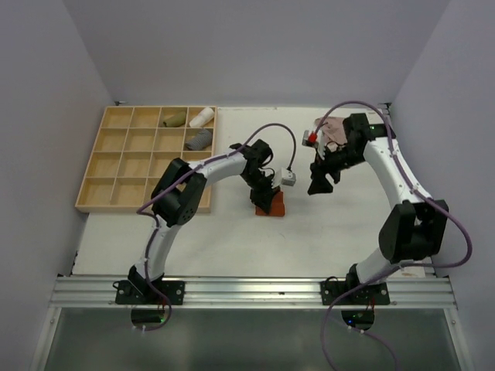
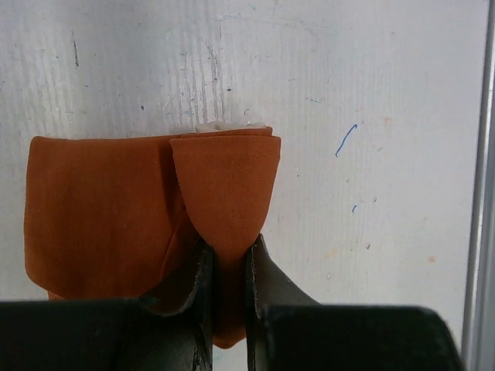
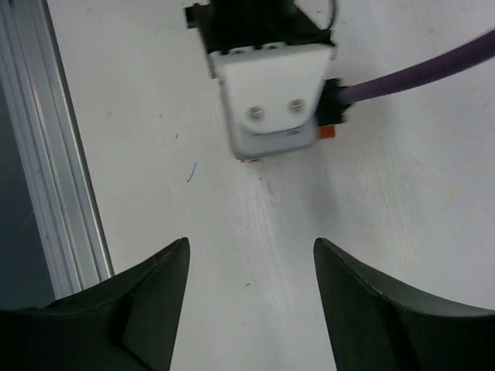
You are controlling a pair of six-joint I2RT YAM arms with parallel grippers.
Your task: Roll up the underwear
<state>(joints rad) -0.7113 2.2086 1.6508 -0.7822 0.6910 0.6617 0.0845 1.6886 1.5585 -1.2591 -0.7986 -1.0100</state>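
Fingers (image 2: pixel 193 290) of the left gripper (image 2: pixel 230 267) are closed on a folded flap of the rust-orange cloth underwear (image 2: pixel 108 209) at the centre of the white table (image 1: pixel 232 247). The right gripper (image 3: pixel 251 247), spread wide and empty, hovers just right of it.

Wooden tray (image 1: pixel 116 166) holds olive roll (image 1: pixel 174 118), white roll (image 1: pixel 202 117), grey roll (image 1: pixel 199 139).

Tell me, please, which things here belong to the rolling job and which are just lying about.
Job: orange underwear, pinched in left gripper; right gripper, open.
Lying about: beige underwear; tray; green roll, white roll, grey roll in it.
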